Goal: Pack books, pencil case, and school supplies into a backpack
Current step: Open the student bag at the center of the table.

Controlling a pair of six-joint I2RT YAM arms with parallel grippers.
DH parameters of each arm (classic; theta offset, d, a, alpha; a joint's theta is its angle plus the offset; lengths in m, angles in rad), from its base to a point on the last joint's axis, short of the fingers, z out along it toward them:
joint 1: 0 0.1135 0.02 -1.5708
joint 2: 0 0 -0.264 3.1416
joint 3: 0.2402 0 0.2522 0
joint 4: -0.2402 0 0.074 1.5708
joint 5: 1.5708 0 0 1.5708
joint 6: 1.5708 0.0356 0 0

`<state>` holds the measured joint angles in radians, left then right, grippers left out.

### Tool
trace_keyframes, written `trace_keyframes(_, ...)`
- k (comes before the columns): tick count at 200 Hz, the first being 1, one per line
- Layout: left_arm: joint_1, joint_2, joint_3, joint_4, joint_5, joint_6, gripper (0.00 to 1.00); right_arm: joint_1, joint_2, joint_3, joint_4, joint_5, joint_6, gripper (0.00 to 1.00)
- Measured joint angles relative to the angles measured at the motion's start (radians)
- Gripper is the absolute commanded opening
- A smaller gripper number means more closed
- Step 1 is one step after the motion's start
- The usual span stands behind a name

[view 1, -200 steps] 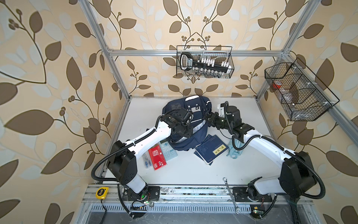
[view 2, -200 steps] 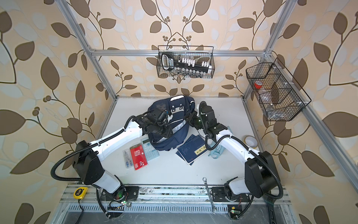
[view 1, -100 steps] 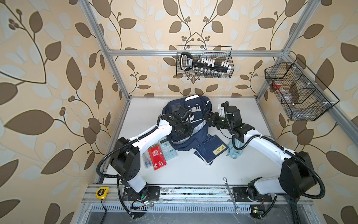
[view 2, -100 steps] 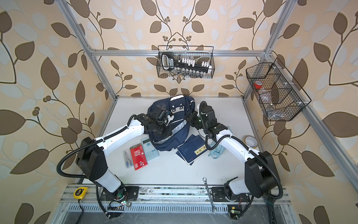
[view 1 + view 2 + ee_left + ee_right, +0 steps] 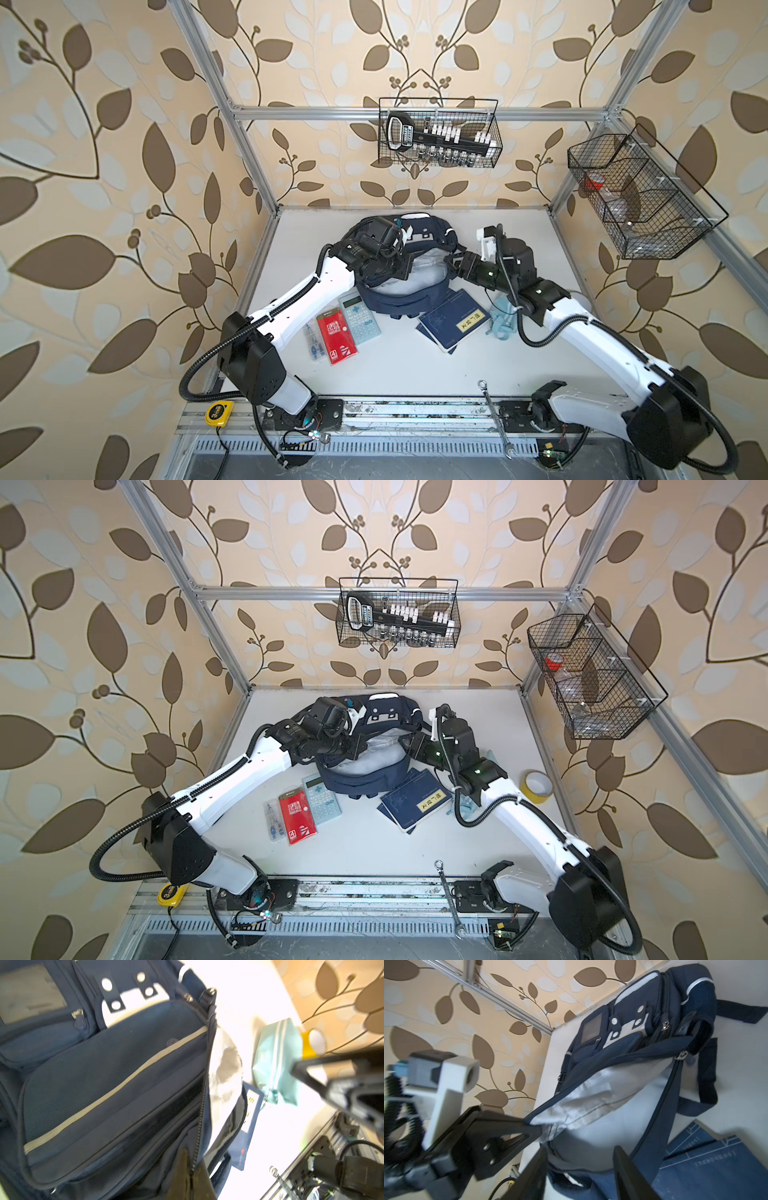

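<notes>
All of it sits on one white table (image 5: 395, 374), and the biggest thing there is the backpack (image 5: 399, 299) (image 5: 361, 779), lying toward the far wall with both arms reaching in from either side. Its main compartment is unzipped and gaping, and the pale grey lining shows.

The left gripper (image 5: 409, 270) (image 5: 537, 1128) has its jaws pinched tight on the zipper edge of the backpack's upper flap and holds that edge up off the rest. The left wrist view shows the two fingers pressed together on the zipper line. The right gripper (image 5: 451, 264) (image 5: 580, 1151) is at the opposite side of the opening with its jaws clearly apart. Lining and rim lie between the fingers, but I see no clamp on them.

Nothing is inside the bag that I can make out. The navy book (image 5: 451, 328) (image 5: 411, 808) lies flat, label up, against the backpack's near edge on the right. The pencil case (image 5: 500, 320) (image 5: 276, 1064) is just beside it, partly under the right arm.

On the left, three things lie in a touching row: the calculator (image 5: 359, 320) nearest the backpack, then the red booklet (image 5: 336, 337), then the clear plastic box (image 5: 314, 343). A yellow tape roll (image 5: 536, 785) lies off by the right wall.
</notes>
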<state>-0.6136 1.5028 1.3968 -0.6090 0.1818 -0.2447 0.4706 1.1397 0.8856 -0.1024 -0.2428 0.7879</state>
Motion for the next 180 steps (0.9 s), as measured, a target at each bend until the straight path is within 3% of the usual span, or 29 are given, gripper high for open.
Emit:
trace_keyframes(24,0.000,-0.015,-0.002,0.027,0.002,-0.013,0.00,0.079,-0.036,-0.034,0.022,0.019,-0.015,0.28)
trace_keyframes(50,0.000,-0.027,-0.002,0.050,0.026,-0.025,0.00,0.143,0.066,-0.051,0.082,0.019,-0.005,0.23)
trace_keyframes(81,0.000,-0.029,-0.002,0.060,0.061,-0.043,0.00,0.154,0.198,-0.055,0.175,0.029,0.016,0.17)
trace_keyframes(119,0.000,-0.035,-0.014,0.069,0.077,-0.063,0.00,0.154,0.283,-0.140,0.347,0.061,0.042,0.02)
trace_keyframes(154,0.000,-0.067,-0.050,0.090,0.058,-0.077,0.00,0.153,0.379,-0.323,0.456,0.077,0.085,0.01)
trace_keyframes(180,0.000,-0.092,-0.083,0.113,0.015,-0.097,0.00,0.153,0.390,-0.331,0.480,0.083,0.089,0.01)
